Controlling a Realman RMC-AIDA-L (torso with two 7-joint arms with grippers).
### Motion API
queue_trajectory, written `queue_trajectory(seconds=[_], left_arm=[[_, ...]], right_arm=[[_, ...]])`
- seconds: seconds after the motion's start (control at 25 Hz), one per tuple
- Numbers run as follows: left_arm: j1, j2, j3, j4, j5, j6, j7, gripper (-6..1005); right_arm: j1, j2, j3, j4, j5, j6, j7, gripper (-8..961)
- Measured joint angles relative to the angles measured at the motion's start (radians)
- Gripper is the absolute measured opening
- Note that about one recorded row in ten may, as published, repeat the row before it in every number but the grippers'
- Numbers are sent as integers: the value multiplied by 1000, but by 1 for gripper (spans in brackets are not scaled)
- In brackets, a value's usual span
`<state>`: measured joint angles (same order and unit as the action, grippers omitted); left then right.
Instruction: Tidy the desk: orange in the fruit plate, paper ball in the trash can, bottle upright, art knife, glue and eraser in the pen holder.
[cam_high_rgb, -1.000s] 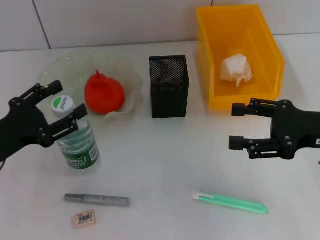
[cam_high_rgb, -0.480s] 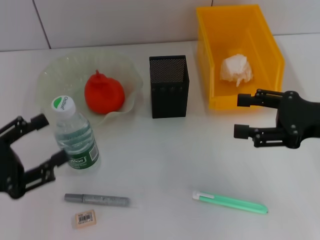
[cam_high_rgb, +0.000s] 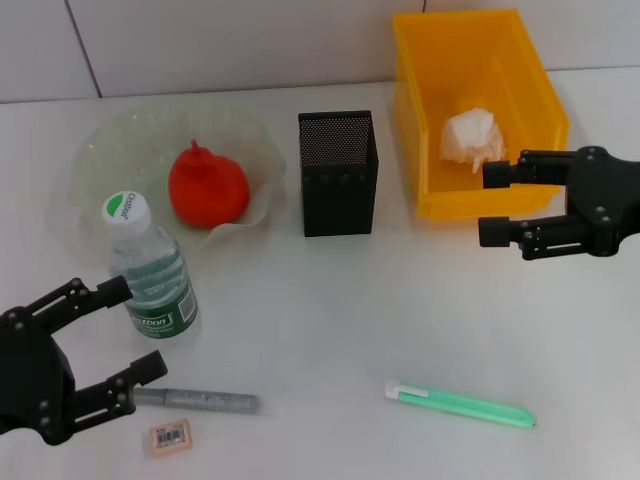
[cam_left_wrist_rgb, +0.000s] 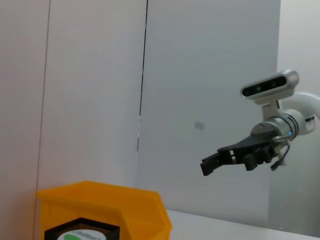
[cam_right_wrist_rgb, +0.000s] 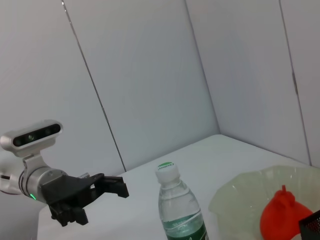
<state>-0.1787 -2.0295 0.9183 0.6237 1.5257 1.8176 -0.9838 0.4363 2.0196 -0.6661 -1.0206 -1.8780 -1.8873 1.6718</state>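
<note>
On the white desk in the head view, the left gripper (cam_high_rgb: 118, 330) hangs with fingers apart, empty; the clear plastic bottle with white cap and green label (cam_high_rgb: 150, 272) stands upright just beyond its upper fingertip, the grey pen-shaped glue stick (cam_high_rgb: 195, 400) and tiny tan eraser (cam_high_rgb: 169, 437) by its lower one. Red-orange orange (cam_high_rgb: 207, 184) sits in the ruffled pale-green glass fruit plate (cam_high_rgb: 120, 140). Right gripper (cam_high_rgb: 490, 203), fingers apart, hangs at the yellow plastic trash can (cam_high_rgb: 420, 70) holding the white paper ball (cam_high_rgb: 472, 138). Black mesh pen holder (cam_high_rgb: 337, 172) and green art knife (cam_high_rgb: 460, 404) lie apart.

Left wrist view: right gripper (cam_left_wrist_rgb: 210, 162) spread, above the trash can (cam_left_wrist_rgb: 100, 210).

Right wrist view: left gripper (cam_right_wrist_rgb: 117, 187) spread, just beside the bottle (cam_right_wrist_rgb: 181, 210).
</note>
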Motion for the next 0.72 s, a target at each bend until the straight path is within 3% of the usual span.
queue_trajectory(seconds=[0.24,0.4,0.6,0.68,0.72], left_arm=[[1,-3,4,0,16,6,9,814],[-3,-15,4,8,58,7,11,815],[-3,-17,6,10,83,9,10,815],[-7,-17,5,9,96,8,6,815],[-8,-18,6,9,100,7,5,815]], right_arm=[[-7,3,0,0,-1,-11,1,840],[10,-14,1,-39,-37,-55,67,840],[135,-40,-30,-193,-246,-135,311,840],[257,-54,-134,-250,-406,-192,469,840],[257,-54,-134,-250,-406,-192,469,840]])
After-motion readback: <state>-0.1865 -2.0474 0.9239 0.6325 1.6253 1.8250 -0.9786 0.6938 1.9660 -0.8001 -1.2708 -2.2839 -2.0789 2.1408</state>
